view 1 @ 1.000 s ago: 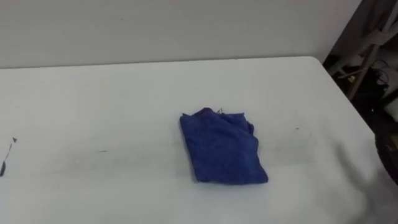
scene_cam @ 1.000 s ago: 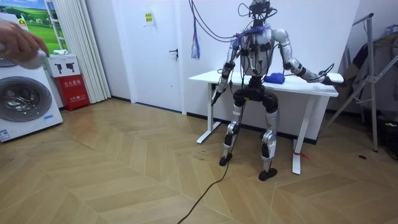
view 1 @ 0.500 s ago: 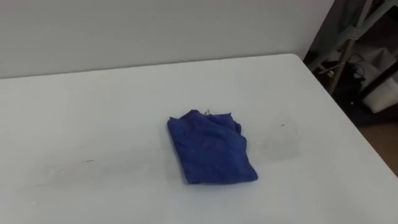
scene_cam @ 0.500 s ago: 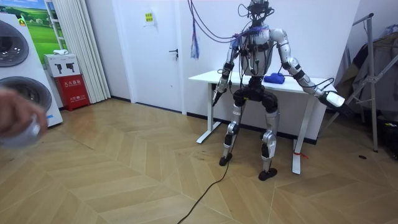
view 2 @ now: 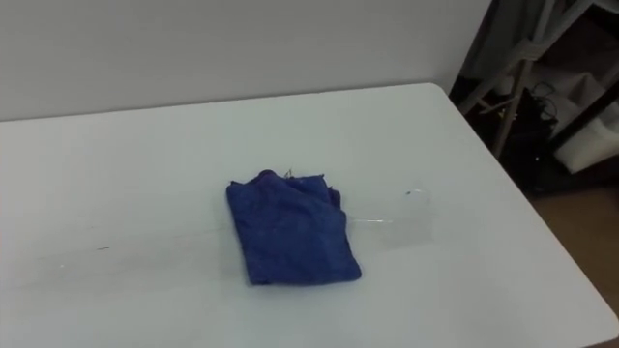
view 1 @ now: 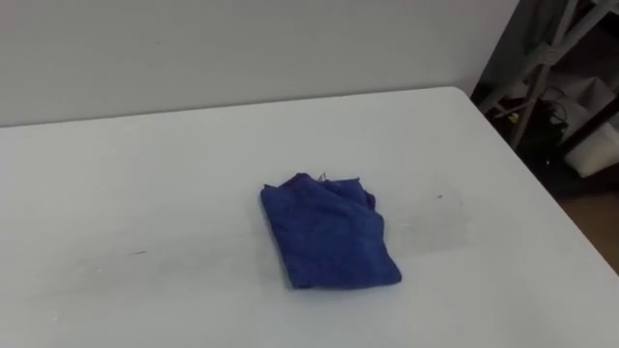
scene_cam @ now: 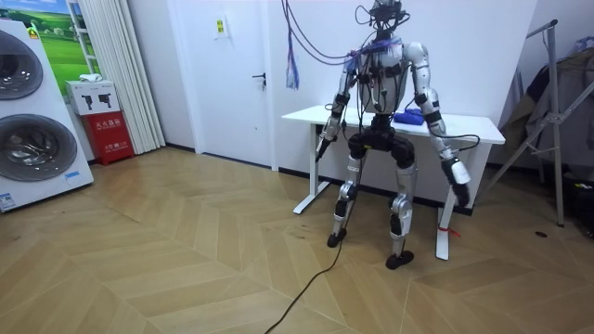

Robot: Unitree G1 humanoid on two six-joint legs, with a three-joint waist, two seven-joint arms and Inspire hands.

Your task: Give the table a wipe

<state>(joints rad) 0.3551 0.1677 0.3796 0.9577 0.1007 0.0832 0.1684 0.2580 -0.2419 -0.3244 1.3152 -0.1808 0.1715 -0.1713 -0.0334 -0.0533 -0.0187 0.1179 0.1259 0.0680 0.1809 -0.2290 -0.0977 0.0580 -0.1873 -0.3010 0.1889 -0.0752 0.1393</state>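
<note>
A crumpled blue cloth (view 1: 329,232) lies by itself near the middle of the white table (view 1: 145,174), with nothing touching it. In the room view I stand at the table's front edge, facing it, and the cloth (scene_cam: 408,116) shows on the tabletop (scene_cam: 469,125) beside me. My right hand (scene_cam: 461,190) hangs low at the room view's right, below the tabletop. Off the table's other end, my left hand (scene_cam: 320,148) hangs at my side. Both hands are too small there to read their fingers.
A faint damp patch (view 1: 440,217) and thin streaks mark the table right of the cloth. Beyond the table's right edge stand a metal rack and clutter (view 1: 551,87). Washing machines (scene_cam: 28,121) and a red box (scene_cam: 104,134) stand far off at the room view's left.
My right arm has swung from the table's right end down to hang by my side. The eye view shifted slightly right a second ago. A person's hand left the room view.
</note>
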